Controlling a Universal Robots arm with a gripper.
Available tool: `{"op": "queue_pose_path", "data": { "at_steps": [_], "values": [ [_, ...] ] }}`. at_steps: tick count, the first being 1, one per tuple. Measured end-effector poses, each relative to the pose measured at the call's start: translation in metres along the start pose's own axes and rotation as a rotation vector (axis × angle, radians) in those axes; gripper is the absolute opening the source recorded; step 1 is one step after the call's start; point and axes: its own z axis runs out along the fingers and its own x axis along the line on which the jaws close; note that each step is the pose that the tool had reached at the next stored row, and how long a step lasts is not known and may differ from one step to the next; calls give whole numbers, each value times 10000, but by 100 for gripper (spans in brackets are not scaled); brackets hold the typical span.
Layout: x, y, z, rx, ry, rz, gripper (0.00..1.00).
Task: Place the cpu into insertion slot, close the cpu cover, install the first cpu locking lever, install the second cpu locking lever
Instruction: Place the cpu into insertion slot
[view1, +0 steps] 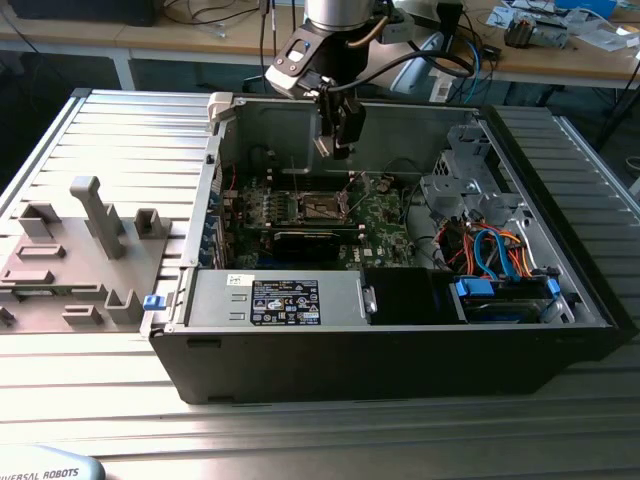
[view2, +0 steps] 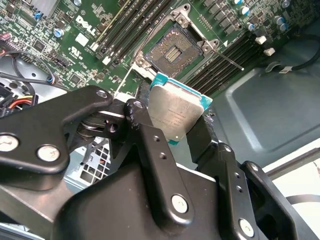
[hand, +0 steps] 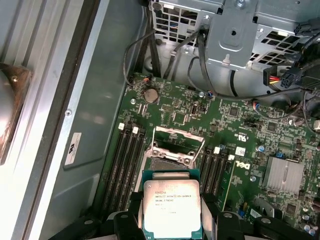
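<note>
In the gripper (view2: 172, 125), the cpu (view2: 176, 112) is being pinched at two opposite edges and is being held in the air, apart from the open insertion slot (view2: 175, 48). It is being judged light, stiff, smooth and fragile, so it is best taken by the edges.

The cpu (view2: 177, 112), a thin square silvery plate edged in teal, is pinched at opposite sides by the claw (view2: 172, 120). It hangs above the insertion slot (view2: 172, 50). This dark, silver-rimmed socket lies uncovered near the green board's middle.

Bright, even room light; the case (view1: 380, 360) interior lies in shade, with a mild sheen on the cpu (hand: 171, 210)
</note>
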Motion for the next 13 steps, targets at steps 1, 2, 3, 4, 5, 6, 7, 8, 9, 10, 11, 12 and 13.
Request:
{"op": "queue_pose_path", "data": {
  "at_steps": [1, 2, 3, 4, 5, 6, 7, 8, 9, 10, 11, 12, 13],
  "values": [
    [0, 0, 0, -1, -1, 14, 54],
    [0, 0, 1, -1, -2, 30, 54],
    [0, 0, 1, -1, -4, 46, 54],
    [0, 0, 1, -1, -5, 62, 54],
    [0, 0, 1, -2, -6, 77, 54],
    [0, 0, 1, -2, -7, 91, 54],
    [0, 0, 1, -2, -8, 107, 54],
    [0, 0, 1, -2, -10, 120, 54],
    [0, 0, 1, -3, -11, 136, 54],
    [0, 0, 1, -3, -12, 150, 54],
    [0, 0, 1, -3, -14, 171, 54],
    [0, 0, 2, -4, -15, 188, 54],
    [0, 0, 2, -4, -16, 201, 54]
  ]
}}
